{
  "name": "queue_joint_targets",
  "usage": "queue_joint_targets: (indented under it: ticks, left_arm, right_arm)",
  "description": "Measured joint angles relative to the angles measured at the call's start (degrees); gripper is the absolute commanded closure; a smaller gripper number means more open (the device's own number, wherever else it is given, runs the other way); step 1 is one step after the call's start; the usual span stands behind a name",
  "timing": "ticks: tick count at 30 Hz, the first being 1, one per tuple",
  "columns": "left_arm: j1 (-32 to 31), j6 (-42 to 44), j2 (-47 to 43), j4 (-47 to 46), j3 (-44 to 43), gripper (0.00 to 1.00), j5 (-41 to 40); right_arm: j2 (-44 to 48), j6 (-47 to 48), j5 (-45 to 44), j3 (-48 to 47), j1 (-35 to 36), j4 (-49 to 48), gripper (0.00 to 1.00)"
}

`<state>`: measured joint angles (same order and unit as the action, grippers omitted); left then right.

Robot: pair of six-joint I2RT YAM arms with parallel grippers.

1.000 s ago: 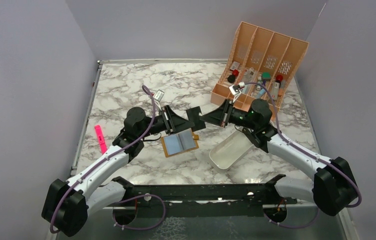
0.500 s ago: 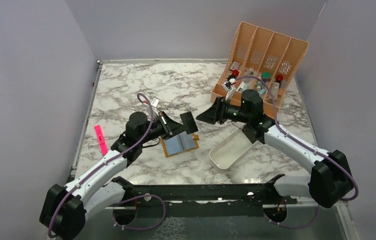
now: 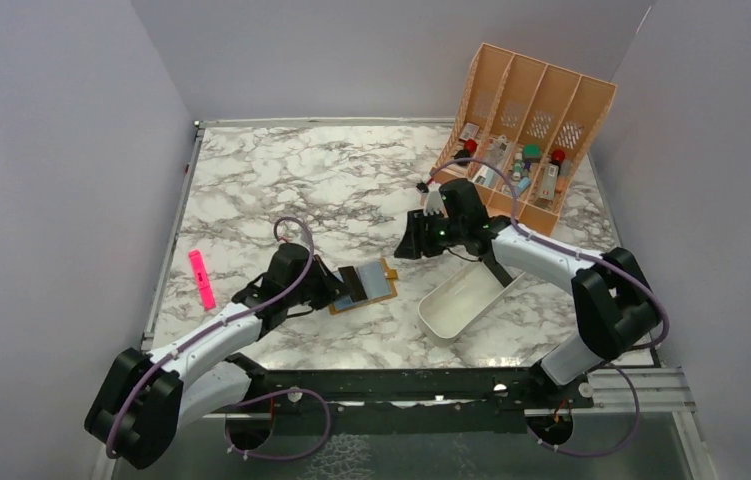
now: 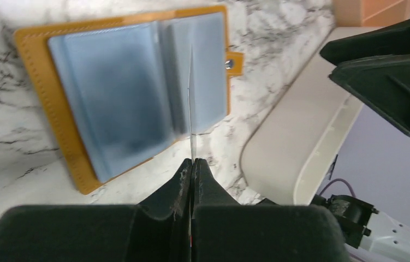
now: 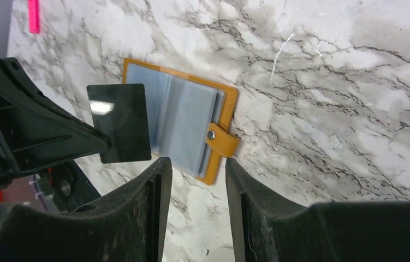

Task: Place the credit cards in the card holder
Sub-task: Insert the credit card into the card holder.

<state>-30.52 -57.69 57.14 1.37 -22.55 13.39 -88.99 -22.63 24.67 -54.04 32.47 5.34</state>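
Note:
The card holder [image 3: 376, 288] lies open on the marble, mustard-orange with pale blue-grey sleeves [image 5: 189, 128] and a snap tab [image 5: 221, 143]. My left gripper [image 4: 192, 162] is shut on one credit card [image 5: 119, 123], dark and glossy, held upright just above the holder's sleeves [image 4: 126, 103]. In the left wrist view the card [image 4: 191, 109] shows edge-on as a thin line. My right gripper [image 5: 198, 164] stands open with nothing between its fingers, hovering above and to the right of the holder [image 3: 409, 243].
A white oblong tray [image 3: 461, 300] lies right of the holder, close to the right arm. A peach slotted organiser [image 3: 526, 110] with small items stands at the back right. A pink marker [image 3: 199, 277] lies at the left.
The two grippers met at the card a second ago. The left one shut on it, the right one opened and drew back. The left arm has lowered the card over the holder.

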Motion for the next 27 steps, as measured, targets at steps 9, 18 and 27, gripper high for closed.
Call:
queue_joint_targets:
  ticks: [9, 18, 27]
  left_arm:
    - [0.0, -0.4, 2.5, -1.3, 1.6, 1.0, -1.0]
    - [0.0, 1.4, 7.2, -4.0, 1.5, 1.0, -1.0]
    - [0.1, 1.0, 9.5, -7.3, 1.5, 1.0, 0.6]
  right_arm:
    - [-8.5, 4.7, -0.2, -4.2, 2.4, 2.5, 0.58]
    - [-13.4, 5.8, 0.5, -6.0, 3.2, 3.3, 0.61]
    - [-17.4, 6.5, 1.7, -8.1, 3.6, 3.4, 0.66]
